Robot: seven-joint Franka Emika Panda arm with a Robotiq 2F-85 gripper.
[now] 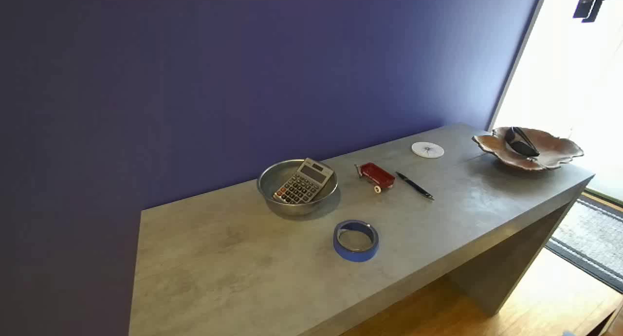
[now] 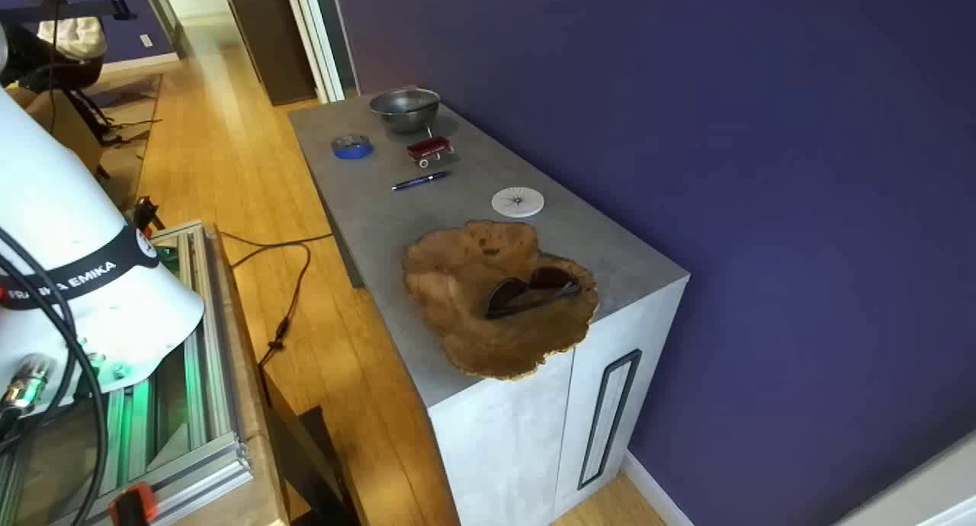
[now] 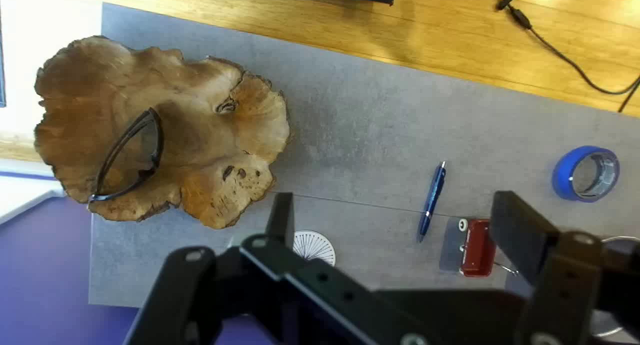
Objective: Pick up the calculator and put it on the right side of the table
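The calculator (image 1: 302, 182) is greyish with a grid of keys. It leans tilted inside the metal bowl (image 1: 277, 205) in an exterior view. In an exterior view the bowl (image 2: 404, 114) shows at the table's far end, but I cannot make out the calculator in it. The grey table (image 1: 209, 263) also shows in the wrist view (image 3: 360, 115). My gripper (image 3: 392, 220) is open and empty, high above the table. Its tip (image 1: 588, 14) shows at the top right of an exterior view. The calculator is out of view in the wrist view, where the right finger partly covers the bowl (image 3: 607, 331).
A red toy wagon (image 1: 377, 175), a pen (image 1: 414, 185) and a blue tape roll (image 1: 356, 253) lie near the bowl. A white disc (image 1: 428, 150) lies near the wall. A brown wooden dish (image 1: 555, 148) holding sunglasses (image 1: 521, 142) stands at one table end.
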